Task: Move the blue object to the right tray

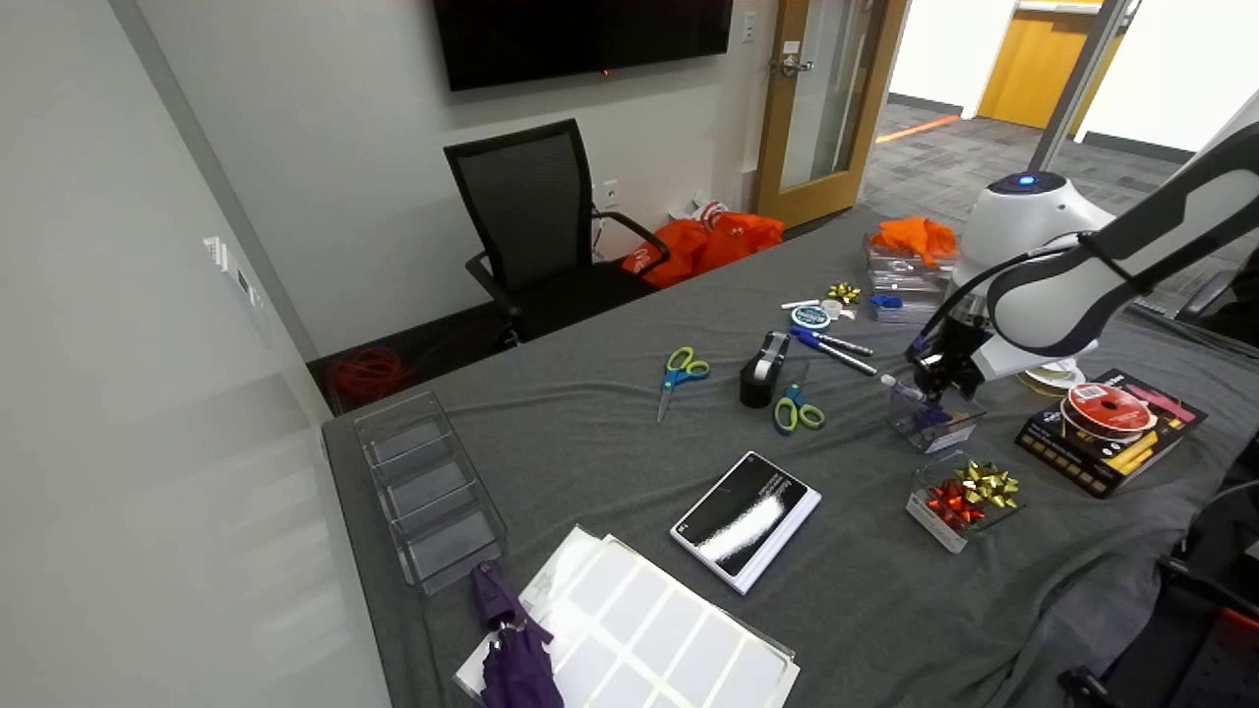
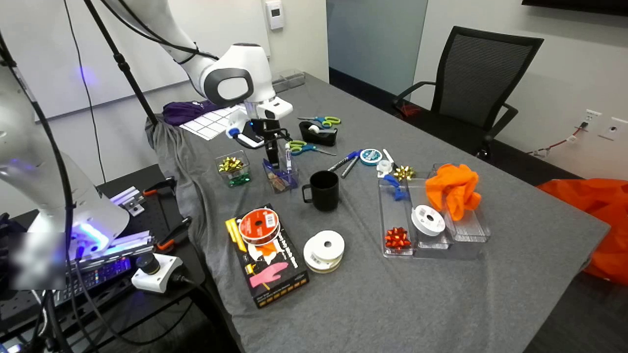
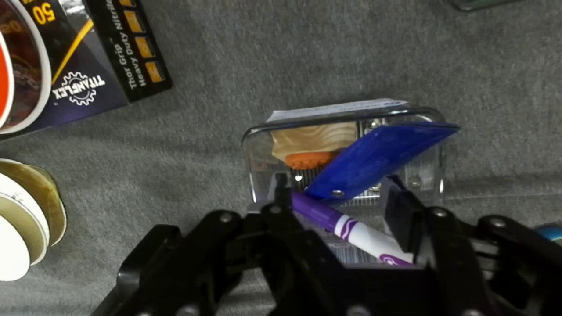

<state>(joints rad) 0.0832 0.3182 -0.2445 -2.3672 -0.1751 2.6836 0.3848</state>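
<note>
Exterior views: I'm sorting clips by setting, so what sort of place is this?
Probably an office meeting room, judging by the mesh-backed office chair beside the cloth-covered table and the dark screen mounted on the wall.

arm [image 2: 240,66]: sloping down | pincer [image 3: 338,188]: pointing downward, spread apart | tip contact: unclear

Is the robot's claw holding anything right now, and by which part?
Nothing, it seems: the claw is open, its jaws well apart. The blue thing and purple marker are in the clear box, not gripped.
</note>
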